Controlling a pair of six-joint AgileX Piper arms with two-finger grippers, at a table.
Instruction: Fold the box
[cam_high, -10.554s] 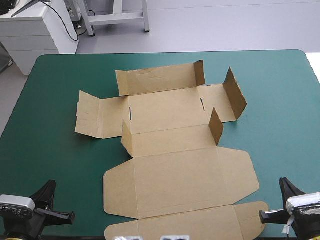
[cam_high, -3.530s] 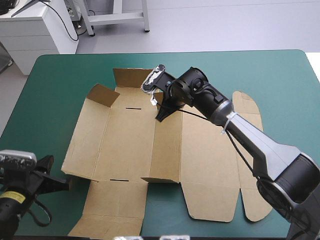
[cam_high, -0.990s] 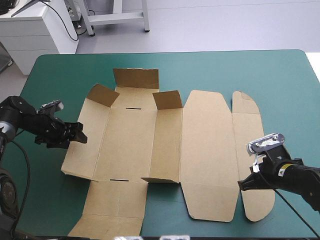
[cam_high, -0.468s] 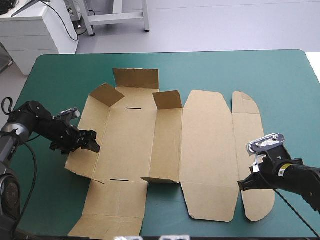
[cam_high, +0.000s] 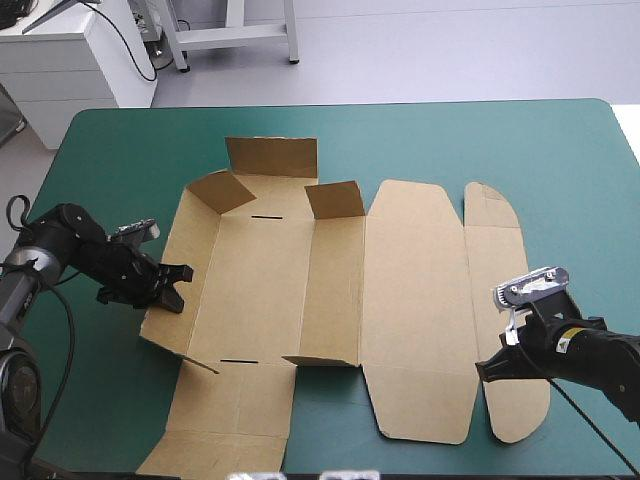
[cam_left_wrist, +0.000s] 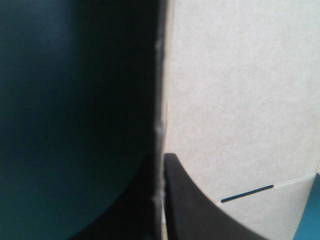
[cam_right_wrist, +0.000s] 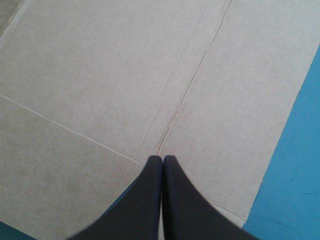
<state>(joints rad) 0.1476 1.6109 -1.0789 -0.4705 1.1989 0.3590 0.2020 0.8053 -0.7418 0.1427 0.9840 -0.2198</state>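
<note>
Box (cam_high: 400, 290) lies opened out across the middle of your teal-green surface (cam_high: 560, 170), brown inner face up, most of its panels flat. Three flaps stand up at the far end: a wide one (cam_high: 272, 157) at the far edge, and a small one at each side of it, the left (cam_high: 222, 190) leaning inward, the right (cam_high: 335, 198) upright beside the lid crease. The left wall (cam_high: 175, 315) is tilted up off the surface.

Your left gripper (cam_high: 178, 287) comes in low from the surface's left side, arm bent and wrist turned toward the box. Its black fingers (cam_left_wrist: 200, 210) are all but closed on the left wall's edge, one on the outer side, one on the inner face, the board pinched between them. A thin slot (cam_left_wrist: 247, 194) shows just ahead on the inner face.

Your right gripper (cam_high: 485, 368) reaches in from the near right, over the lid's outer flap. Its fingers (cam_right_wrist: 150, 200) are pressed together in a point, holding nothing, tips at a crease in the board; whether they touch it you cannot tell.
</note>
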